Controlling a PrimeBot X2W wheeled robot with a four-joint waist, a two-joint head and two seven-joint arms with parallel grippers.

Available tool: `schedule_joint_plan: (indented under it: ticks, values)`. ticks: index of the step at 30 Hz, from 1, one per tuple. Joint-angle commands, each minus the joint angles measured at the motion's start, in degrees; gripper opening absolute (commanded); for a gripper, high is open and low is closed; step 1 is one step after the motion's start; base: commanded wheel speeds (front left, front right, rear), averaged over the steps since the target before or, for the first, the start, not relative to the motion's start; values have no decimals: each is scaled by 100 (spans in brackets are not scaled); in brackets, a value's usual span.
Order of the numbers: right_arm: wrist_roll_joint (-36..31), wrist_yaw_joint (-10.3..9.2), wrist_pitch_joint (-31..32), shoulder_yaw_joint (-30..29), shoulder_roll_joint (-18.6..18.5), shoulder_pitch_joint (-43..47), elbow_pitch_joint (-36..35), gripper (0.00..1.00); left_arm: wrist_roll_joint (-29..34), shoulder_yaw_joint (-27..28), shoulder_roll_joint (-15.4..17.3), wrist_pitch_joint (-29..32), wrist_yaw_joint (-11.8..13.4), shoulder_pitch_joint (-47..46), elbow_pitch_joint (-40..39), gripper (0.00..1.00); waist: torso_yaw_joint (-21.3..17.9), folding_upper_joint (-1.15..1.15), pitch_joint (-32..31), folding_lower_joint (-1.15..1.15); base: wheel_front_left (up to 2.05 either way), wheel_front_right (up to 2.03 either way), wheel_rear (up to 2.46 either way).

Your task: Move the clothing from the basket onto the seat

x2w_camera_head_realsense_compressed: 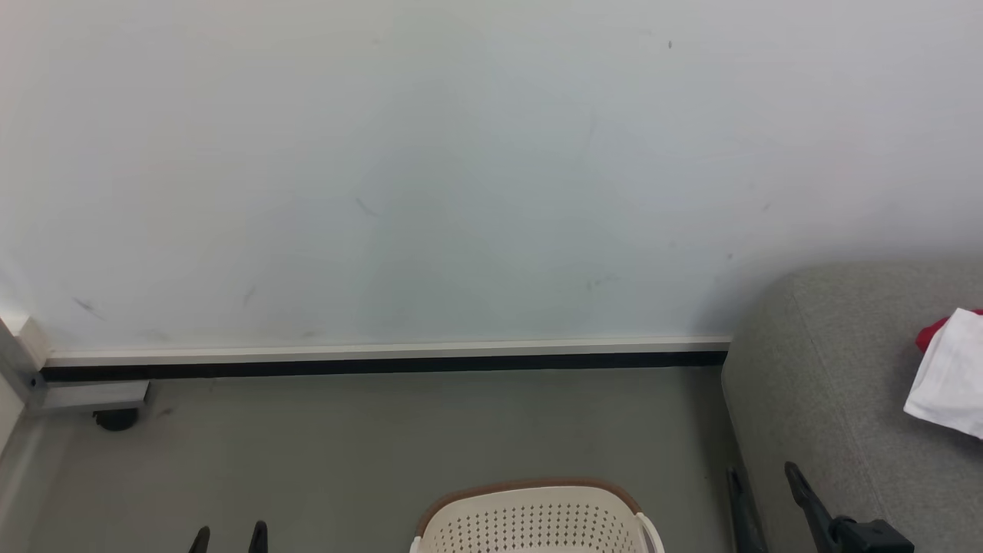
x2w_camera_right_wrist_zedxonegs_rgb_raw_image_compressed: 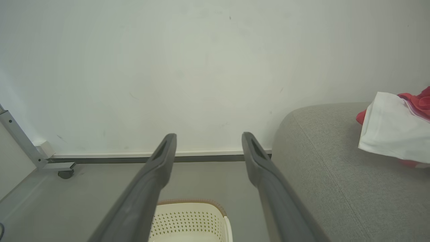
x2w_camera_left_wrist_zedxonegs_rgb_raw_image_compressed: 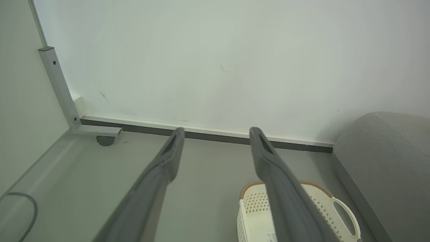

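Note:
The clothing [x2w_camera_head_realsense_compressed: 951, 372], red fabric under a white cloth part, lies on the grey seat [x2w_camera_head_realsense_compressed: 829, 384] at the right edge of the head view; the right wrist view shows the clothing [x2w_camera_right_wrist_zedxonegs_rgb_raw_image_compressed: 393, 129] on the seat [x2w_camera_right_wrist_zedxonegs_rgb_raw_image_compressed: 336, 174] too. The cream basket [x2w_camera_head_realsense_compressed: 534, 518] with its brown rim stands on the floor at the bottom centre, and what I see of its inside holds no fabric. My left gripper [x2w_camera_head_realsense_compressed: 229, 536] is open at the lower left, nothing between its fingers. My right gripper [x2w_camera_head_realsense_compressed: 764, 480] is open beside the seat's front corner, also holding nothing.
A pale wall with a white and black baseboard [x2w_camera_head_realsense_compressed: 384, 357] runs behind the grey floor [x2w_camera_head_realsense_compressed: 384, 438]. A metal frame leg with a caster [x2w_camera_head_realsense_compressed: 115, 418] stands in the left corner. A grey cable [x2w_camera_left_wrist_zedxonegs_rgb_raw_image_compressed: 23, 215] lies on the floor at the left.

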Motion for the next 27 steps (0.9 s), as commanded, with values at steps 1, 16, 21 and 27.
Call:
schedule_joint_plan:
  ticks: [1, 16, 21, 27]
  values:
    - [-27, 0, -28, 5, 16, 44, 0, 100, 67, 25, 1, -12, -13, 95, -6, 100, -32, 0, 8, 0, 0, 0, 0]
    - [4, 0, -18, 75, 28, -81, 87, 100, 188, 212, -174, -12, -135, 154, 45, 100, -57, 0, 6, 0, 0, 0, 0]
    - [25, 0, -10, 136, 29, -73, 112, 100, 200, 279, -214, -12, -200, 186, 73, 100, -75, 0, 8, 0, 0, 0, 0]
    - [48, 0, -27, 183, 28, -101, 131, 100, 218, 314, -268, -12, -281, 163, 136, 100, -79, 0, 4, 0, 0, 0, 0]
